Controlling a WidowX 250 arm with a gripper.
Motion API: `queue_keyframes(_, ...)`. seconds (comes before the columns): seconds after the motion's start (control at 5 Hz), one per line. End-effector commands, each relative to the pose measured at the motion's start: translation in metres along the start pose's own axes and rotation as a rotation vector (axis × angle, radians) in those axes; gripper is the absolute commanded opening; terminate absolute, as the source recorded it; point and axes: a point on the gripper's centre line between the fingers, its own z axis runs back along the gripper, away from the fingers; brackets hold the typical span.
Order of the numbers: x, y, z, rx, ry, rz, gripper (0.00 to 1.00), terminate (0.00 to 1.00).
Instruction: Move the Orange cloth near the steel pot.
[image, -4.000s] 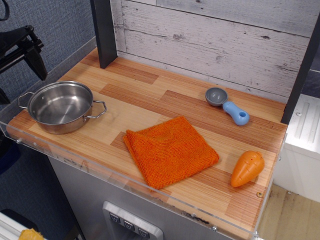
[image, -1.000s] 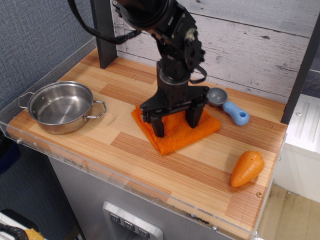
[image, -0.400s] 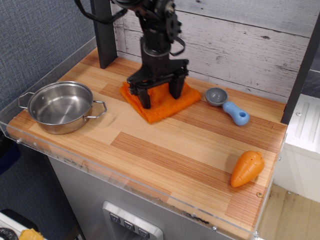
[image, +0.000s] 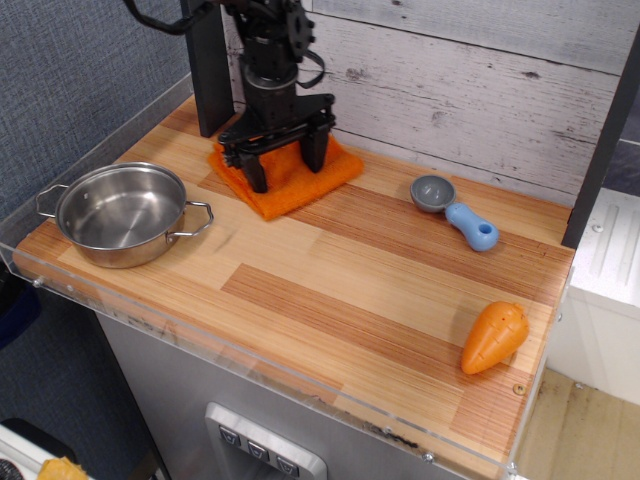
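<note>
The Orange cloth (image: 287, 175) is a bright orange square of knitted, nubbly fabric, lying flat on the wooden counter (image: 380, 300) at its far left, close to the dark post (image: 206, 60) and the whitewashed plank wall (image: 450, 80). One corner points toward the near side, and its right corner pokes out past my fingers. My pincer (image: 284, 164) stands straight down on it — the two black fingers are spread wide, one planted near the cloth's left part and the other toward its far right, both tips pressing onto the fabric with orange showing between them. I cannot tell whether any fold is pinched; the fingers look simply set apart on top. The steel pot (image: 123, 213) sits to the near left of the cloth, by the counter's left edge, shallow, round and shiny, with thin wire loop handles on opposite sides. It is upright and its bowl holds nothing but reflections. A strip of bare wood separates the pot's right handle from the cloth's near corner — close, not touching. Off to the right lie a grey-and-blue scoop (image: 454, 208), and at the near right an orange plastic carrot (image: 494, 337).
</note>
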Motion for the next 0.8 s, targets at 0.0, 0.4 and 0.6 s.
queue_keyframes(0.0,0.005,0.031,-0.002,0.022,0.015,0.042,1.00,0.00)
queue_keyframes(0.4,-0.001,0.026,0.009,0.003,0.006,0.035,1.00,0.00)
queue_keyframes(0.6,0.004,0.024,0.031,-0.066,0.042,0.048,1.00,0.00)
